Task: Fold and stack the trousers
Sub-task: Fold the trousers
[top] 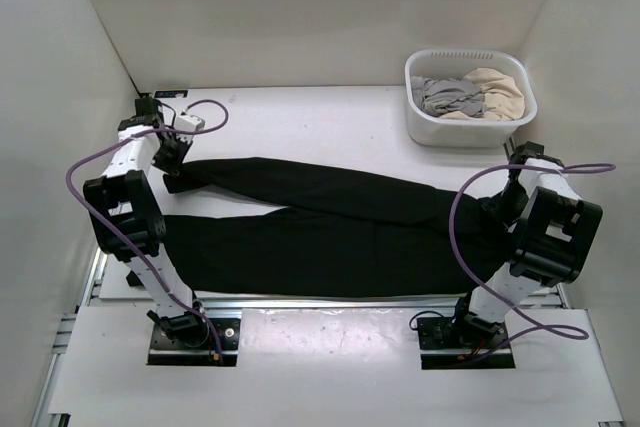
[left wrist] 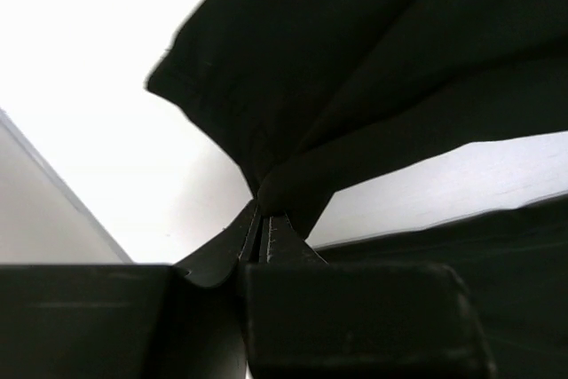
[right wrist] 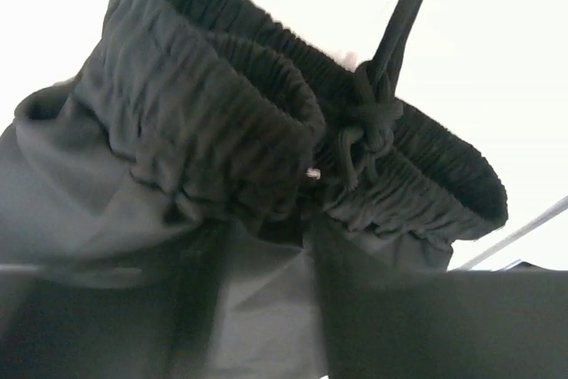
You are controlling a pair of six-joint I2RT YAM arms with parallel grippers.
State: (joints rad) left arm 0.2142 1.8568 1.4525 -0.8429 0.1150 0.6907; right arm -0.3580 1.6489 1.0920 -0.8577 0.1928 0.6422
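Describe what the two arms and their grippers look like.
The left arm and right arm are white links with bulky black joint housings. A purple cable loops along each. The left gripper has slim black fingers tapering to thin tips.

Bright, even light filled the top view, shadows faint. Wrist views overexposed the desk (left wrist: 115, 157) to white; the trousers (right wrist: 222, 113) were sharp, the foreground blurred.
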